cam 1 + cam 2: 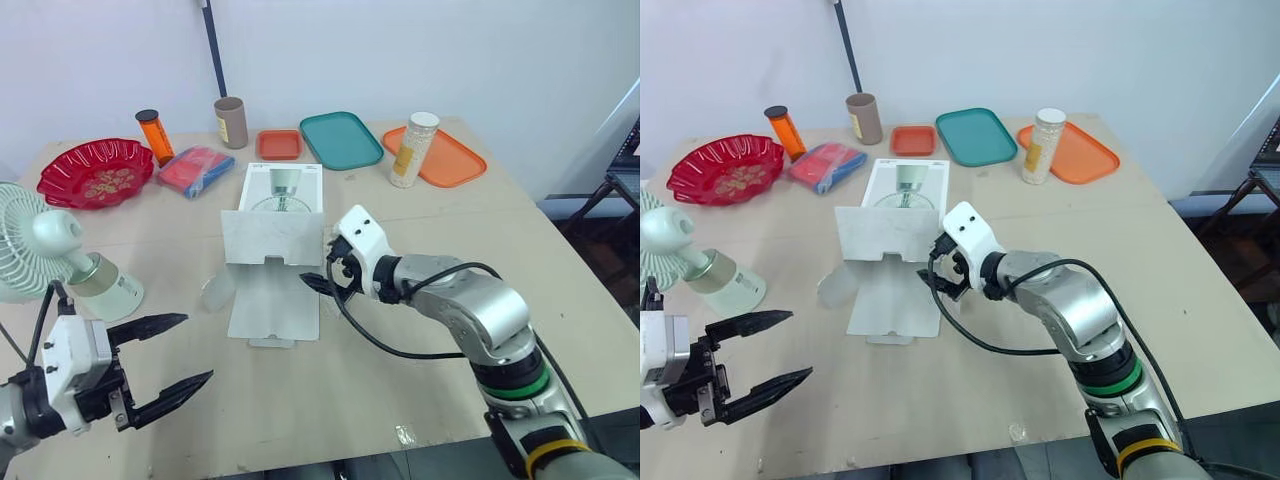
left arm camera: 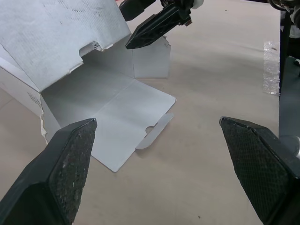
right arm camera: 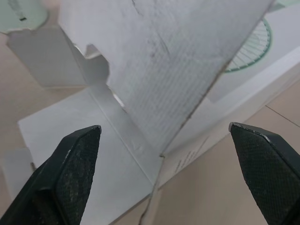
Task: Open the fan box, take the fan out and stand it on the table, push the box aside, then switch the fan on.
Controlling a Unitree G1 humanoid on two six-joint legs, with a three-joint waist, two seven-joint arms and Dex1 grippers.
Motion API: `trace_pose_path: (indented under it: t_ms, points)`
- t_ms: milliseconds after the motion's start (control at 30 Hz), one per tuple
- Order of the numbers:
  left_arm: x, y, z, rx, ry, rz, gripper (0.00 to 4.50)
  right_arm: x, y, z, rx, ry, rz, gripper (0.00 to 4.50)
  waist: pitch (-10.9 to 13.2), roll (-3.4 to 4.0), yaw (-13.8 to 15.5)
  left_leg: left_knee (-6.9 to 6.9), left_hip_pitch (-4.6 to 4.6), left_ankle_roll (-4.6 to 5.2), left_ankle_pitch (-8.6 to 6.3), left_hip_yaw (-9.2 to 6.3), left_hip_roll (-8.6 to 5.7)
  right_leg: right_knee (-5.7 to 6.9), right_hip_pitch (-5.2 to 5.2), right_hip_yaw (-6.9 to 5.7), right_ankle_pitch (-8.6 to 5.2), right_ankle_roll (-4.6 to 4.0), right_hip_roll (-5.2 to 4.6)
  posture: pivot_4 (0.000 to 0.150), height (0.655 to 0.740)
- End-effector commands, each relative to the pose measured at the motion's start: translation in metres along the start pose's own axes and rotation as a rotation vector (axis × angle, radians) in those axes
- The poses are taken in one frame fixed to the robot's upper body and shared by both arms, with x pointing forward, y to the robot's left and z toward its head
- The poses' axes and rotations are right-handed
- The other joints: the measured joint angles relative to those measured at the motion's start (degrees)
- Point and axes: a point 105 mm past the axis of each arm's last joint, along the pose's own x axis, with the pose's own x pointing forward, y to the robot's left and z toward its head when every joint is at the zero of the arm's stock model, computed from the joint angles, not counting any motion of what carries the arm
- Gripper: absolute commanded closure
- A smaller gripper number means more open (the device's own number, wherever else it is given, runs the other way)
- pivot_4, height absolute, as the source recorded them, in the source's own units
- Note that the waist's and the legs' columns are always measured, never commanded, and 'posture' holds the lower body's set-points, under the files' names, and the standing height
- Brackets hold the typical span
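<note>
The fan point(image 1: 45, 250) stands left of the open box point(image 1: 272, 235). The right hand point(image 1: 318, 266), spread, is at the box's right edge. The left hand point(image 1: 198, 348), also spread, hovers front-left of the box. A leftward shove could topple the fan.

The right arm point(image 1: 480, 310) has a silver-grey shell with a green ring point(image 1: 512, 386) and a yellow ring point(image 1: 546, 450), at 5 o'clock of the bench point(image 1: 330, 400). A black cable point(image 1: 400, 352) loops to the white-bodied right gripper point(image 1: 318, 284). At 8 o'clock, the left gripper point(image 1: 198, 347) is also white-bodied; its fingers point(image 2: 70, 159) are black, pointed and finely textured.
</note>
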Motion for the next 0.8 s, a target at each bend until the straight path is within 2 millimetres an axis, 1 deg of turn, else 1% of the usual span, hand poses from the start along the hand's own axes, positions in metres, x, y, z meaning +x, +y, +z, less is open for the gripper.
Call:
trace_pose_path:
  t_ms: [33, 200, 333, 533, 633, 700, 767, 800]
  points:
    - [0.005, -0.003, 0.003, 0.021, -0.003, 0.003, 0.03, 0.013, -0.008, 0.005, -0.039, -0.003, -0.064, 0.00, 0.00, 0.00, -0.03, 0.00, 0.00, 0.00, 0.00, 0.00, 0.00, 0.00, 0.00, 0.00, 0.00, 0.00, 0.00, 0.150, 0.7400]
    - [0.007, -0.003, 0.003, 0.019, -0.006, 0.006, 0.03, 0.022, -0.015, 0.003, -0.031, 0.008, -0.110, 0.00, 0.00, 0.00, -0.02, 0.01, 0.00, 0.01, -0.01, 0.00, 0.01, 0.00, 0.00, 0.00, 0.00, 0.00, 0.02, 0.150, 0.7400]
    - [0.007, -0.002, 0.002, 0.011, -0.005, 0.008, 0.03, 0.026, -0.020, 0.002, -0.018, 0.016, -0.136, 0.00, 0.00, 0.00, -0.02, 0.01, 0.00, 0.01, -0.01, 0.00, 0.02, 0.00, -0.01, 0.00, 0.00, 0.00, 0.02, 0.150, 0.7400]
    - [0.005, -0.001, -0.001, 0.003, 0.005, 0.008, 0.03, 0.027, -0.021, -0.002, -0.018, 0.027, -0.145, 0.00, 0.00, 0.01, -0.03, 0.01, -0.01, 0.01, -0.01, 0.00, 0.02, 0.00, 0.00, 0.00, 0.00, 0.00, 0.02, 0.150, 0.7400]
    - [0.002, 0.002, -0.007, -0.005, 0.020, 0.017, 0.03, 0.028, -0.023, -0.003, -0.018, 0.031, -0.156, 0.00, 0.00, 0.01, -0.03, 0.00, -0.01, 0.01, -0.01, 0.00, 0.02, 0.00, 0.00, 0.00, 0.00, 0.00, 0.03, 0.150, 0.7400]
    - [-0.003, 0.009, -0.015, -0.017, 0.037, 0.044, 0.03, 0.028, -0.024, -0.004, -0.021, 0.035, -0.159, 0.00, 0.00, 0.01, -0.03, 0.00, -0.01, 0.01, -0.01, 0.00, 0.02, 0.00, -0.01, 0.00, 0.00, 0.00, 0.03, 0.150, 0.7400]
    - [-0.004, 0.011, -0.019, -0.019, 0.046, 0.054, 0.03, 0.027, -0.025, -0.005, -0.021, 0.036, -0.162, 0.00, 0.00, 0.01, -0.03, 0.00, -0.01, 0.01, -0.01, 0.00, 0.02, 0.00, -0.01, 0.00, 0.00, 0.00, 0.03, 0.150, 0.7400]
    - [-0.004, 0.011, -0.020, -0.018, 0.047, 0.056, 0.01, 0.027, -0.026, -0.005, -0.022, 0.036, -0.163, 0.25, 0.01, 0.02, -0.03, 0.00, 0.00, 0.01, -0.01, 0.00, 0.02, 0.00, 0.00, 0.00, 0.00, 0.00, 0.03, 0.150, 0.7400]
